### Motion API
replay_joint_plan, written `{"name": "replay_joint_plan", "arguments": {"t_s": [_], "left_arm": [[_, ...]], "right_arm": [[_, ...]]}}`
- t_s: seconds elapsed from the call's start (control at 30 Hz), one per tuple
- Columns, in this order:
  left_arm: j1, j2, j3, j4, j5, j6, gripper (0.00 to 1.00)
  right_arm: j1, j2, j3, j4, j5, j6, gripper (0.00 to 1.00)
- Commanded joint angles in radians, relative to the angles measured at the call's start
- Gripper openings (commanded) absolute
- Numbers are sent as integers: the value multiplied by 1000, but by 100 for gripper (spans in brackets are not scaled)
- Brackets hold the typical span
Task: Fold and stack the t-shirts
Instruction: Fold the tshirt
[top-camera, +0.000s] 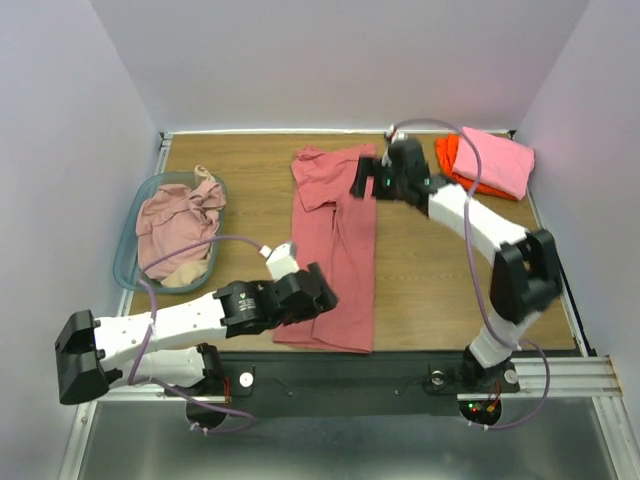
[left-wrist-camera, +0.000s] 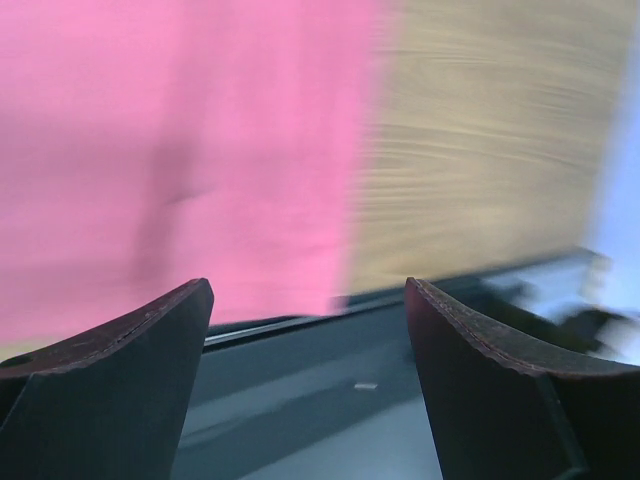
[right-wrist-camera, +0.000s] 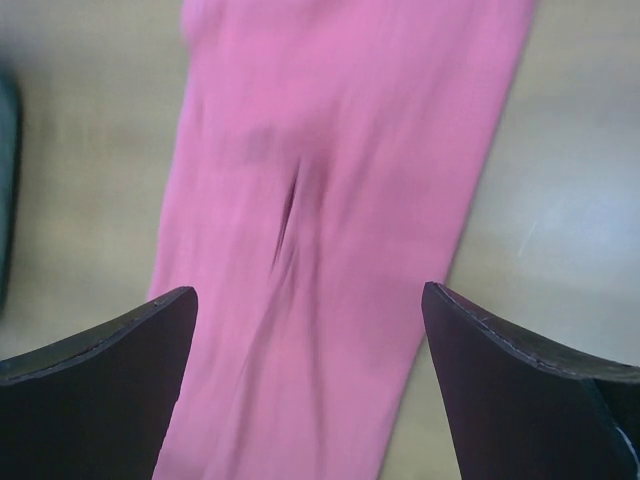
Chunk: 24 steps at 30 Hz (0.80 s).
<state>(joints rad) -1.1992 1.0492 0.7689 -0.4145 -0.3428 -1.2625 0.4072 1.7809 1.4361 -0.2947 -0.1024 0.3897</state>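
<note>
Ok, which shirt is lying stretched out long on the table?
The big salmon-red t-shirt in the middle. The pale pink ones are crumpled in the basket, and the bright pink one and the orange one sit folded at the far right.

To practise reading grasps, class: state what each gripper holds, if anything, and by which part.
Nothing is held. The left gripper and right gripper are both open, fingers apart with nothing between them, over the salmon-red t-shirt.

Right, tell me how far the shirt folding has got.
Done: orange shirt and pink shirt folded, stacked far right. In hand: salmon shirt lies in a long strip mid-table, both jaws open above its ends. To do: pale shirts crumpled in the basket.
</note>
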Motion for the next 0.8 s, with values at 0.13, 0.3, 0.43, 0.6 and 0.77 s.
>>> {"name": "replay_joint_plan", "arguments": {"t_s": [0.13,0.3,0.43,0.6,0.77], "left_arm": [[24,-213,-201,-331,-59,-204,92],[39,-282,-290,-254,-48,-267,93],[59,-190,-255,-282,-90,-268,99],[90,-107,-218,-279,-82,-245,98],[115,-123,-240,-251,-64,-215,98]], "right_arm": [[281,-398,-586,-30,270,357,100],[415,-550,-723,-90,211,458,100],[496,-607,-778,-96,197,505,100],[591,-511,-706,-72,216,463,100],[602,-388,-609,-41,305,436,100]]}}
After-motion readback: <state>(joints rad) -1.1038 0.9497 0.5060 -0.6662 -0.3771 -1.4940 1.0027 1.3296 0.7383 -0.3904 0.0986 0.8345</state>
